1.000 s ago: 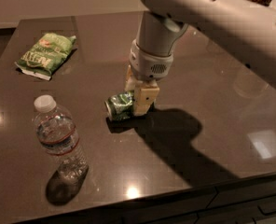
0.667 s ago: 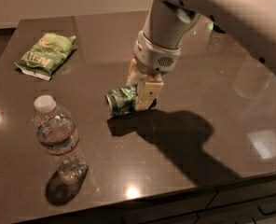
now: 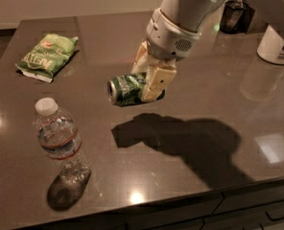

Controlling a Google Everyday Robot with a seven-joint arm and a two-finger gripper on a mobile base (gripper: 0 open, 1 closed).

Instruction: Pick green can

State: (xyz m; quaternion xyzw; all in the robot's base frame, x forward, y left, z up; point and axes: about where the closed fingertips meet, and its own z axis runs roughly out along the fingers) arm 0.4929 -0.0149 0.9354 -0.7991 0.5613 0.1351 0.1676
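- Camera view looks down on a dark glossy table (image 3: 108,37), with the white robot arm (image 3: 180,18) reaching in from the upper right of the frame.
- The gripper (image 3: 143,86) sits just above centre, and its cream fingers (image 3: 156,80) are clamped on either side of the green can (image 3: 126,89).
- The can lies on its side in that grasp, with its silver end facing the left of the frame.
- A broad shadow (image 3: 180,140) falls on the tabletop below and apart from the can, so the can looks raised off the surface.
- A clear water bottle (image 3: 60,143) with a white cap stands upright at lower left.
- A green snack bag (image 3: 47,56) lies flat at upper left, well apart from the can.
- A white rounded object (image 3: 275,46) stands at the upper right edge.
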